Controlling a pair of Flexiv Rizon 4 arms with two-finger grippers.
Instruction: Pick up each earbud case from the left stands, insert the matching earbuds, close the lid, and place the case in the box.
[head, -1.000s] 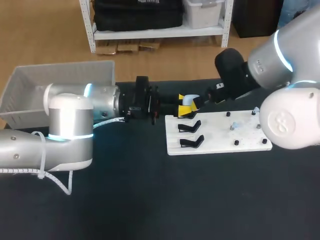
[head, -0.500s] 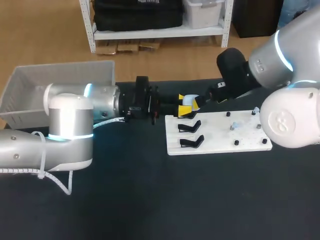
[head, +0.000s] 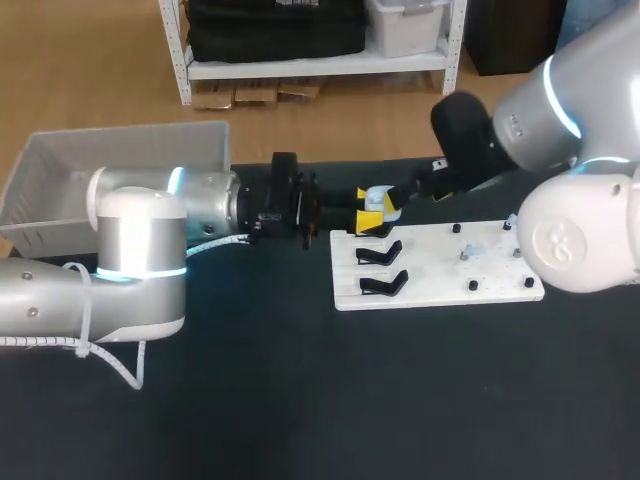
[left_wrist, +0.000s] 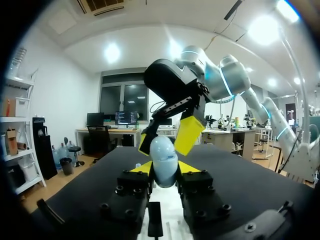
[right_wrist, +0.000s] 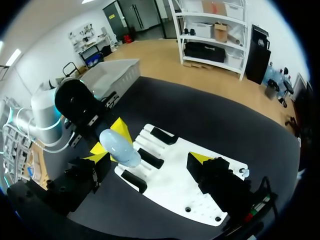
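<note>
My left claw (left_wrist: 165, 168) grips the pale-blue earbud case (left_wrist: 164, 159) over the white stand board's (head: 440, 285) 10 o'clock corner; my right claw (left_wrist: 166, 143) stands open about its top; next, I judge: lift the lid, then fetch the matching earbuds.

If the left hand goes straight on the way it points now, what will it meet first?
Most likely the right hand: it sits directly ahead, its yellow tips close beside the earbud case that the left hand holds. Depth is unclear.

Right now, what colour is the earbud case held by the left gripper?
The earbud case is pale blue, clearest in the left wrist view.
</note>
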